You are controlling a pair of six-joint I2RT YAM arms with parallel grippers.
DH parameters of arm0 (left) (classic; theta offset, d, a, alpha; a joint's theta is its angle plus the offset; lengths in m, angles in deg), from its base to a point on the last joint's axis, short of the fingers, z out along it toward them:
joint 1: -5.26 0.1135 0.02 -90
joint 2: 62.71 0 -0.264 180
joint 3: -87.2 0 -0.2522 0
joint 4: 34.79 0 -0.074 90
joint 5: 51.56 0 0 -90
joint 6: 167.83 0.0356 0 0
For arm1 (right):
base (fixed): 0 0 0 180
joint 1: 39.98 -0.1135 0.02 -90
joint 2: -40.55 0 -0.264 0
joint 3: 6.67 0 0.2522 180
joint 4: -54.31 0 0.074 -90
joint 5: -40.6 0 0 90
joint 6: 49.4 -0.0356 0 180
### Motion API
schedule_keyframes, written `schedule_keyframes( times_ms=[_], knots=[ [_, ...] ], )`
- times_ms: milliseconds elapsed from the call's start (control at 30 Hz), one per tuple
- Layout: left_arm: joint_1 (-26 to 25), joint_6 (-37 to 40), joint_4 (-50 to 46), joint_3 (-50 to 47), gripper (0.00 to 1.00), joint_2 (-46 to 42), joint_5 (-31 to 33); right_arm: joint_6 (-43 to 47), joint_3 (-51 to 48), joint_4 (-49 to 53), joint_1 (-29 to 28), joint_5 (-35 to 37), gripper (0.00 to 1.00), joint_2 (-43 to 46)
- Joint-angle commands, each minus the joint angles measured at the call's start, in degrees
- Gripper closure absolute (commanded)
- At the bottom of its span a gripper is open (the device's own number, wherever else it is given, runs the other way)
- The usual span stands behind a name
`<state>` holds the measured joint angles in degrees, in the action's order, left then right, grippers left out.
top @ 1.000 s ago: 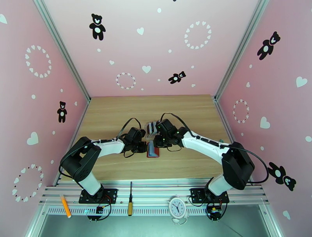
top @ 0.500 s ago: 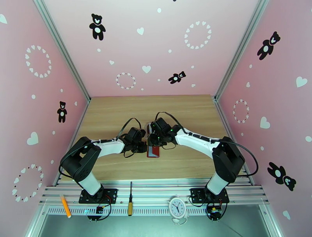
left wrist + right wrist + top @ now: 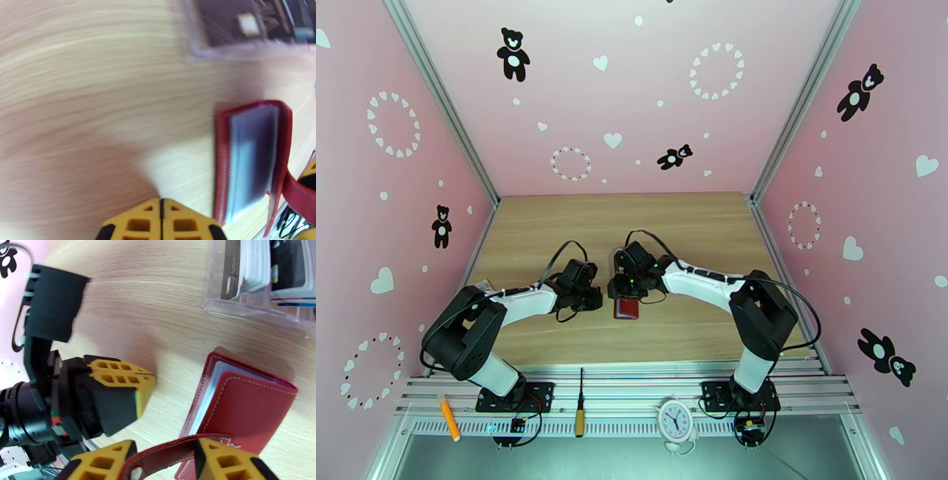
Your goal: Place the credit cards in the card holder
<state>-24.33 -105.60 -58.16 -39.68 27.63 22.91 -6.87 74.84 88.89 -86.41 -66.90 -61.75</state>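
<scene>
Just left of the wallet [image 3: 626, 309], the left gripper [image 3: 592, 300] sits low over the wooden table [image 3: 553, 229]. Its yellow fingers are pressed together with nothing between them, and it is close to the wallet but not touching. The red wallet [image 3: 245, 405] lies flat and half folded, with grey pockets showing at its edge. Its strap [image 3: 166, 455] runs across the gap of the right gripper [image 3: 164, 447], whose fingers stand apart on either side, at the wallet's near corner. Just beyond the wallet, the cards [image 3: 256, 263] stand in a clear rack [image 3: 252, 309], black and white ones side by side.
</scene>
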Motion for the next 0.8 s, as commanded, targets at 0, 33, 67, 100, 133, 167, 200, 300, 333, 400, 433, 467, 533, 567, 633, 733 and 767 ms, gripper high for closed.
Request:
schedule_keyframes(
  times_ms=[0,33,67,100,133,167,200,300,333,400,433,467,533,567,633,733,767],
  knots=[
    [1.9,-1.1,-2.4,-1.5,0.92,-1.0,3.4,-0.7,1.4,-2.0,-0.3,-1.6,0.5,-2.2],
    [2.3,-1.2,-2.4,-1.7,0.92,-1.1,3.5,-0.8,1.4,-2.2,-0.4,-1.9,0.48,-2.6],
    [2.6,-1.3,-2.3,-1.8,0.92,-1.1,3.5,-0.9,1.3,-2.6,-0.3,-2.1,0.47,-3.1],
    [2.8,-1.3,-2.3,-1.9,0.92,-1.3,3.4,-1.0,1.3,-2.8,-0.3,-2.3,0.45,-3.3],
    [3.0,-1.4,-2.3,-2.0,0.92,-1.2,3.4,-1.1,1.3,-3.0,-0.3,-2.5,0.44,-3.7],
    [3.1,-1.4,-2.2,-2.0,0.92,-1.2,3.4,-1.1,1.3,-3.2,-0.3,-2.6,0.4,-4.1],
    [3.1,-1.4,-2.3,-2.1,0.92,-1.3,3.5,-1.2,1.2,-3.4,-0.3,-2.7,0.36,-4.2],
    [3.3,-1.5,-2.1,-2.2,0.92,-1.3,3.6,-1.3,1.1,-3.8,-0.4,-2.7,0.26,-4.7],
    [3.3,-1.5,-2.2,-2.2,0.92,-1.2,3.7,-1.3,1.1,-4.0,-0.4,-2.8,0.25,-4.9],
    [3.3,-1.5,-2.2,-2.2,0.92,-1.2,3.7,-1.3,0.9,-4.2,-0.5,-2.8,0.24,-5.3],
    [3.3,-1.5,-2.1,-2.1,0.92,-1.1,3.8,-1.4,0.9,-4.3,-0.5,-2.8,0.23,-5.5],
    [3.3,-1.6,-2.1,-2.2,0.92,-1.1,3.8,-1.4,0.8,-4.4,-0.5,-2.9,0.22,-5.8],
    [3.3,-1.6,-2.1,-2.2,0.93,-1.1,4.1,-1.6,0.7,-4.6,-0.5,-2.9,0.22,-6.3],
    [3.4,-1.7,-2.1,-2.2,0.92,-1.3,4.3,-1.6,0.5,-4.9,-0.5,-3.0,0.22,-6.5],
    [3.5,-1.8,-2.1,-2.4,0.93,-1.5,4.6,-1.8,0.2,-5.2,-0.5,-2.9,0.22,-6.8],
    [4.1,-2.1,-2.1,-2.8,0.93,-2.3,5.3,-1.9,-0.2,-5.5,-0.5,-2.8,0.21,-7.3],
    [4.5,-2.3,-2.1,-3.0,0.93,-2.7,5.5,-1.9,-0.3,-5.7,-0.5,-2.9,0.21,-7.4]
  ],
)
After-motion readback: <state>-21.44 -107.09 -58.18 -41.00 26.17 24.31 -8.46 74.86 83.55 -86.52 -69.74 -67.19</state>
